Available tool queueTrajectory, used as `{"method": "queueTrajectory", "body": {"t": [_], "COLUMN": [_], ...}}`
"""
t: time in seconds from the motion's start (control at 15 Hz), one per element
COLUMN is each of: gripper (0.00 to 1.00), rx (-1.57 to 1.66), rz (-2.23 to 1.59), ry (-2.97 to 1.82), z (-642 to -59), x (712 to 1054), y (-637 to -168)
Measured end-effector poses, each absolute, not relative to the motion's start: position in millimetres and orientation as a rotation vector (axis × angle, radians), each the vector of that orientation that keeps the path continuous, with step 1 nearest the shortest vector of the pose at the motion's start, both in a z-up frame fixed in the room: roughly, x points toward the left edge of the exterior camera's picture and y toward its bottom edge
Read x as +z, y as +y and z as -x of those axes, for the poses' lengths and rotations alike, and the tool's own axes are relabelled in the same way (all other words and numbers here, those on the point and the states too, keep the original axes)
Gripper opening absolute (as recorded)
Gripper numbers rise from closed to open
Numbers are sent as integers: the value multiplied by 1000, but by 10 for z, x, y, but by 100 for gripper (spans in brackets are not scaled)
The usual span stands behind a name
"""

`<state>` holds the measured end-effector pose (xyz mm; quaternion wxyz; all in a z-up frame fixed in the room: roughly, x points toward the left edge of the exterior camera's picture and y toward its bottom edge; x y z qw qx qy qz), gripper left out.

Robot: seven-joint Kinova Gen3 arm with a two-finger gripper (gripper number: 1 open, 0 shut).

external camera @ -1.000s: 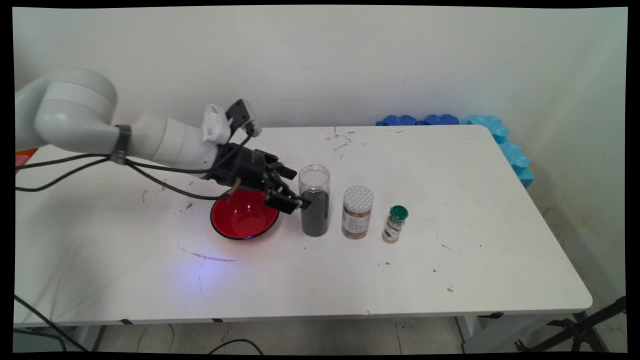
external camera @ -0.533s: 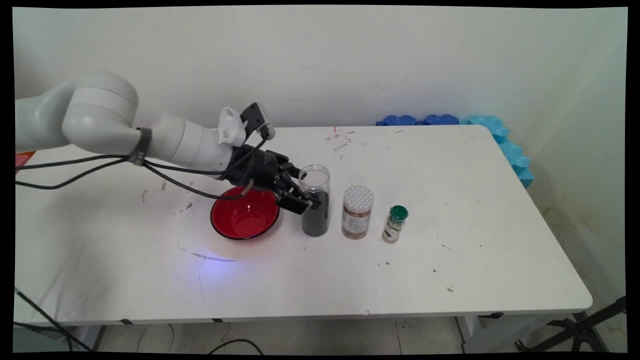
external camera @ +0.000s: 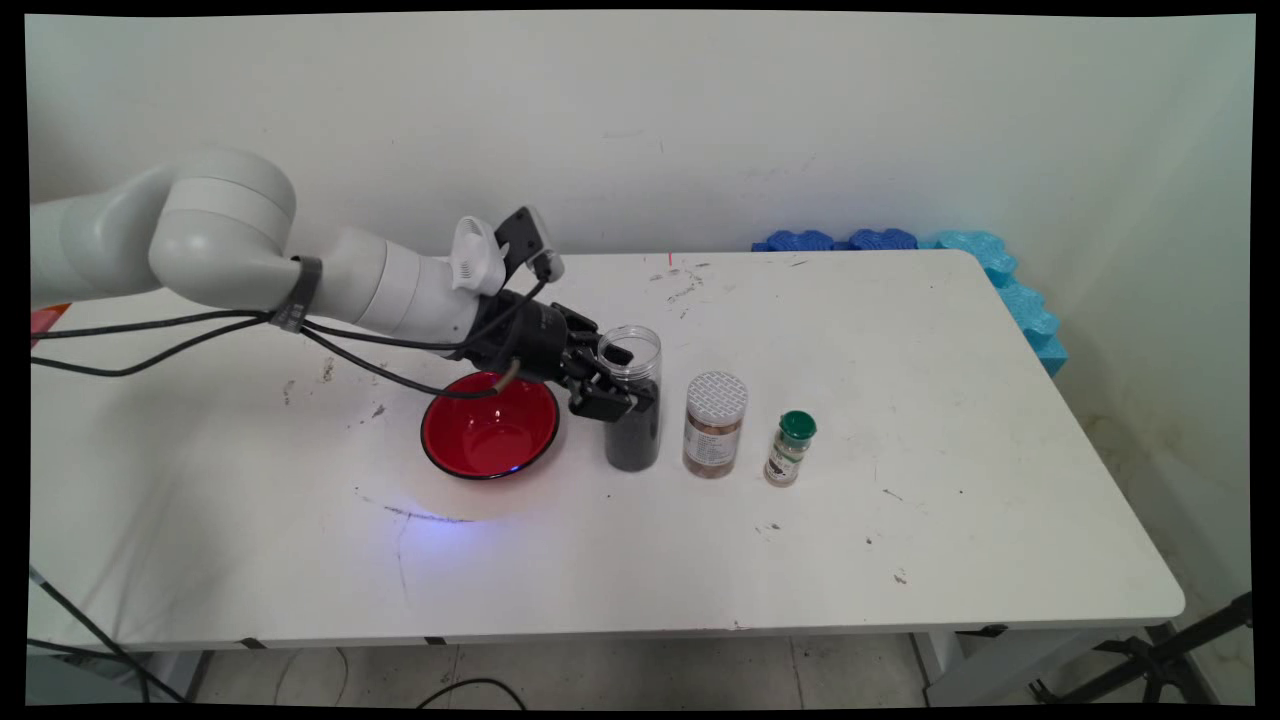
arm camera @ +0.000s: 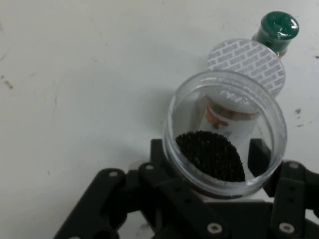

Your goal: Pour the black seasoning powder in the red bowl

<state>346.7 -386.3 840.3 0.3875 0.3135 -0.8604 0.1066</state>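
A lidless clear jar, about half full of dark grains, stands right of a red bowl. My gripper reaches it from the left and is closing, one finger on each side of the jar at mid height. In the hand view the jar fills the gap of the gripper, and both fingertips sit close to its wall. Whether they touch it I cannot tell. The bowl lies under my wrist and looks empty.
Right of the clear jar stands a jar with a white patterned lid, then a small green-capped spice bottle; both appear beyond the jar in the hand view. Blue foam pieces line the table's far right corner.
The arm has moved right over the red bowl. Its fingers, first just left of the clear jar, now stand on either side of it.
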Motion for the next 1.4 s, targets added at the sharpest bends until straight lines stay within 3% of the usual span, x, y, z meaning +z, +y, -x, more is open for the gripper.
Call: {"method": "queueTrajectory", "body": {"t": [0.6, 1.4], "gripper": [0, 0], "rx": [253, 168], "rz": [-769, -778], "ry": [-2194, -2165], "z": [-3596, -4128], "x": [8540, 9255], "y": [-3783, -3381]}}
